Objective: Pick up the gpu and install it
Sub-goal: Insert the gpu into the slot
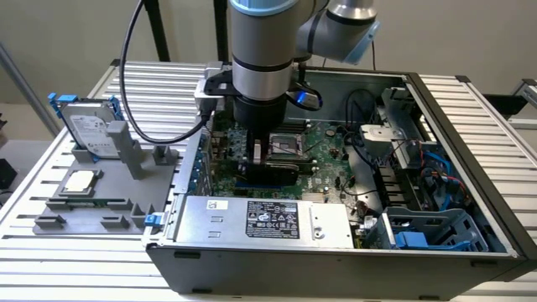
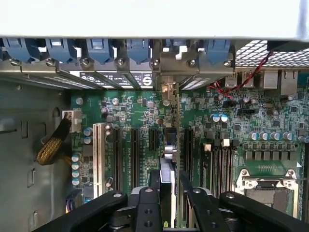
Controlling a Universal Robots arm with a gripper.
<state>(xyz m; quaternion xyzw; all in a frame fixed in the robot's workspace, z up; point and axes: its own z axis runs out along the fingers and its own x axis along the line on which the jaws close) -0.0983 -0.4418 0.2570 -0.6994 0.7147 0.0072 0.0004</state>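
Inside the open computer case (image 1: 470,207), the gripper (image 2: 170,193) is down over the green motherboard (image 2: 212,121), its fingers (image 2: 149,203) closed on the gpu (image 2: 173,145). The card stands on edge between them, running toward the rear slot brackets (image 2: 96,72), with its silver bracket (image 2: 166,77) up against that row. By my reading the pick-up is done and the card is lined up with an expansion slot (image 2: 135,150), but whether its edge is seated I cannot tell; the gripper's own body hides the near end. From the exterior view the arm (image 1: 264,56) blocks only part of the card. On the tabletop (image 1: 50,251), the grey holder tray (image 1: 100,214) carries the hard drive (image 1: 90,129).
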